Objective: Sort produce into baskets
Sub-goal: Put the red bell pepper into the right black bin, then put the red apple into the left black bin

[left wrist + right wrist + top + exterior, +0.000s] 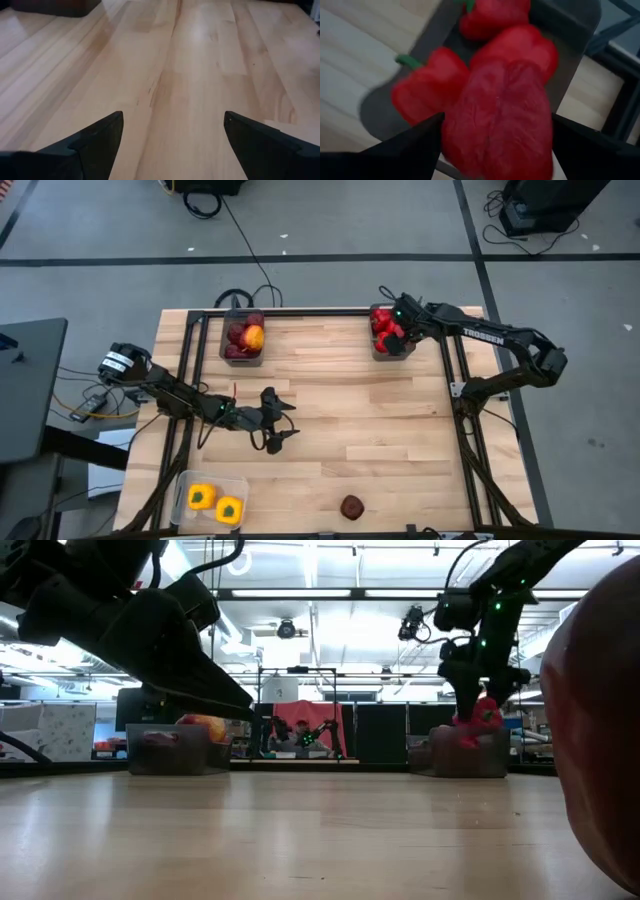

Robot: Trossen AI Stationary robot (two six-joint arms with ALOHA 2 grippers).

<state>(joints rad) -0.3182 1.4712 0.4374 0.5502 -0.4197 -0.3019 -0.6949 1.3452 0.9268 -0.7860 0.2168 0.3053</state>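
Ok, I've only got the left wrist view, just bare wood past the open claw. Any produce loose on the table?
Observer: One dark maroon apple lies loose near the same table edge as the clear bin.
Operator: And the right claw?
Observer: The right claw hangs over the right-hand grey bin, shut on a red pepper.
Operator: Yellow ones?
Observer: Two yellow peppers sit in that clear bin.

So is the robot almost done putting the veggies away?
Nearly. The apples sit in the left grey bin, yellow peppers in the clear bin. The right gripper holds a red pepper over the right grey bin. One maroon apple remains on the table; the open left gripper hovers mid-table.
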